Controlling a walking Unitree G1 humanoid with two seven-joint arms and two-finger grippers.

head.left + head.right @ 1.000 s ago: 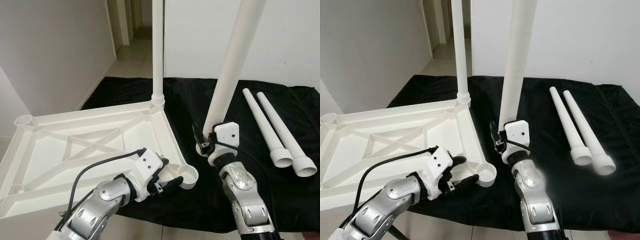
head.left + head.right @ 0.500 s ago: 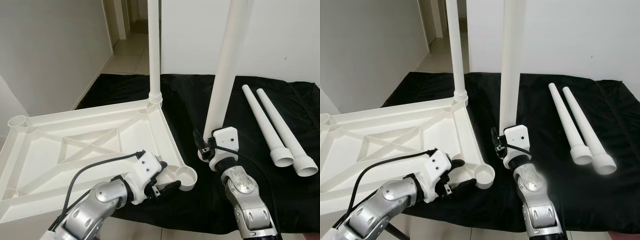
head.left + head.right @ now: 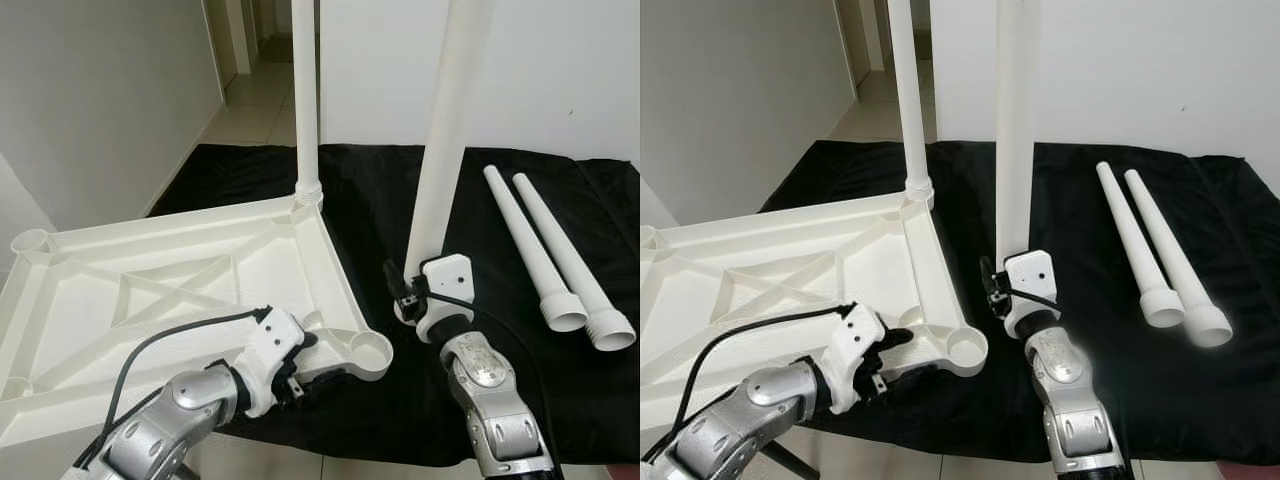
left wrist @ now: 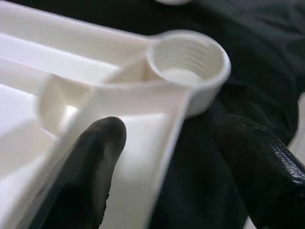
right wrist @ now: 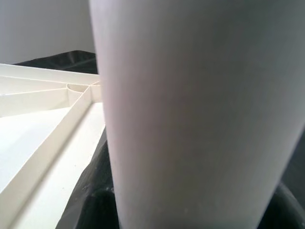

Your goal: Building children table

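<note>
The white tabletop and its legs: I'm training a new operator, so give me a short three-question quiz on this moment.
1. True or false: one leg already stands screwed into a far corner of the upturned tabletop.
2. How many loose legs lie on the black cloth?
3. What does the right gripper hold? A) a screwdriver B) an upright white leg C) nothing

Key:
1. True.
2. Two, side by side on the robot's right.
3. B. Its lower end is beside the empty threaded socket, not in it; the left gripper's jaws straddle the tabletop edge near that socket.
</note>
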